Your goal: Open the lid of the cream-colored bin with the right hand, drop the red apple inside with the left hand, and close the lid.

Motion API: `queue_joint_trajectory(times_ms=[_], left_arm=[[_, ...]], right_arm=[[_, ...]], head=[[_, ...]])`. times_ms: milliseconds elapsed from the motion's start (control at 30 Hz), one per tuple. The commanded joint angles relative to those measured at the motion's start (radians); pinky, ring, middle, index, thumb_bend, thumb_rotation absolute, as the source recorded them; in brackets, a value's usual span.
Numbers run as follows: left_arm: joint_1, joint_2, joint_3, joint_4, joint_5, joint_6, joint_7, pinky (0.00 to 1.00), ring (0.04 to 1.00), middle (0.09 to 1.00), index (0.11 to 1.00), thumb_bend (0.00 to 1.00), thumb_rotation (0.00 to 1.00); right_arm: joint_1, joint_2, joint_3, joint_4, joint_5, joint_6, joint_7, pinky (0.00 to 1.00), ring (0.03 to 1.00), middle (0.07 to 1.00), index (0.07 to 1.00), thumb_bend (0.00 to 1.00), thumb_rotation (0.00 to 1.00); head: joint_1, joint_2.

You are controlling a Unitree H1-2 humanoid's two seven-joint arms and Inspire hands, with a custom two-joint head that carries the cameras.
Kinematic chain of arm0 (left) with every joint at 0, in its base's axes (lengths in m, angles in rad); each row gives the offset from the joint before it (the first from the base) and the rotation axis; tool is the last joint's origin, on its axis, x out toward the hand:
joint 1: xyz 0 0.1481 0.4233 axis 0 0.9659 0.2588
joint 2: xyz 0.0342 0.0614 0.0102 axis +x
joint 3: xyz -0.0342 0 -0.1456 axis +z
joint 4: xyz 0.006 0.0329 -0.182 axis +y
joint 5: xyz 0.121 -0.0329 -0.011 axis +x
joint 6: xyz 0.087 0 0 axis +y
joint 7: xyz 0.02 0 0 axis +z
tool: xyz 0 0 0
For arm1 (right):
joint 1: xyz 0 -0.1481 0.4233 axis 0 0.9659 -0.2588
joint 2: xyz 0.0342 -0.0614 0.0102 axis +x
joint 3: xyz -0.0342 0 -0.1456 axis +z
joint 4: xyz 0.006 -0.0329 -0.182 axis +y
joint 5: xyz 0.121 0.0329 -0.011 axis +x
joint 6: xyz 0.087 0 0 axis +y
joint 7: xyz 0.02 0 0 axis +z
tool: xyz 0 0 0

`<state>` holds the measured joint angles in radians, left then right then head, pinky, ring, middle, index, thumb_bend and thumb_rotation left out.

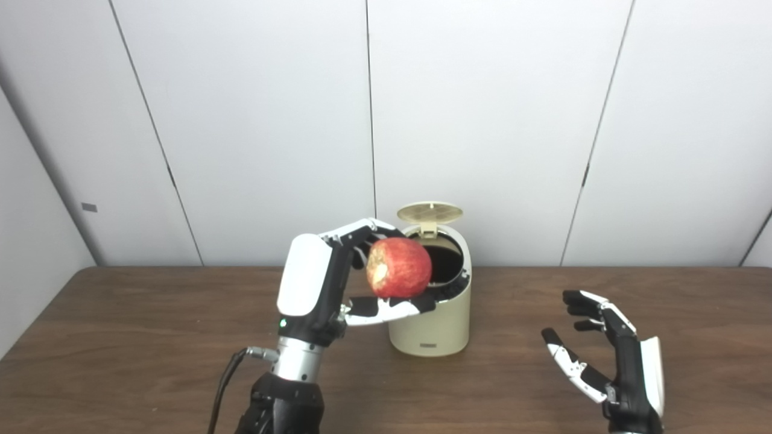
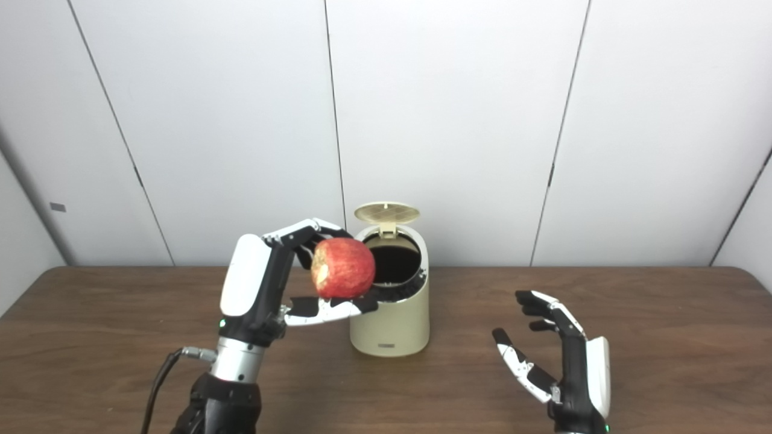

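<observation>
left hand (image 1: 329, 289) grips red apple (image 1: 399, 267), pale patch showing.

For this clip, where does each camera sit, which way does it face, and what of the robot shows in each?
Left eye view: on the head, looking forward and down at the table; shows the left hand holding the red apple by the open bin, and the open right hand.
Right eye view: beside it on the head, same aim; the bin sits further left in the picture.
Shared: both arms, apple, bin, raised lid, white wall panels.
</observation>
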<state>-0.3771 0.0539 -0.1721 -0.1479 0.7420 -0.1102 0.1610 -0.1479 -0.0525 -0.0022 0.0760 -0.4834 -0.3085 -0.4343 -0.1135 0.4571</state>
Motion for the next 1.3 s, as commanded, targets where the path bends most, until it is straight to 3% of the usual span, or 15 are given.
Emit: queue_joint_trajectory(times_ms=[0,400,767,967,1267], left_arm=[[-0.07,-0.002,-0.008,0.018,0.008,-0.026,0.023,0.33,0.425,0.508,0.509,0.47,0.0],[-0.203,-0.009,-0.04,0.204,0.029,-0.025,0.058,0.34,0.408,0.478,0.501,0.47,0.0],[-0.288,0.013,-0.033,0.329,0.027,0.023,0.059,0.3,0.403,0.485,0.514,0.47,0.0],[-0.319,0.039,-0.047,0.389,0.047,-0.006,0.117,0.32,0.409,0.489,0.511,0.47,0.0],[-0.332,0.061,-0.069,0.402,0.066,0.01,0.135,0.29,0.411,0.502,0.51,0.47,0.0]], right_arm=[[0.025,0.015,0.007,0.033,-0.013,-0.017,-0.017,0.55,0.654,0.681,0.673,0.26,0.22],[0.03,0.028,0.01,0.022,-0.036,-0.003,-0.024,0.55,0.654,0.681,0.678,0.27,0.34],[0.031,0.037,0.012,0.023,-0.039,-0.012,-0.038,0.53,0.645,0.679,0.672,0.27,0.35],[0.032,0.044,0.011,0.021,-0.039,-0.009,-0.044,0.54,0.643,0.672,0.668,0.28,0.33],[0.033,0.045,0.014,0.017,-0.036,-0.007,-0.045,0.55,0.648,0.672,0.667,0.28,0.35]], head=[[-0.005,0.002],[-0.034,0.003],[-0.045,0.003],[-0.048,0.003],[-0.047,0.001]])
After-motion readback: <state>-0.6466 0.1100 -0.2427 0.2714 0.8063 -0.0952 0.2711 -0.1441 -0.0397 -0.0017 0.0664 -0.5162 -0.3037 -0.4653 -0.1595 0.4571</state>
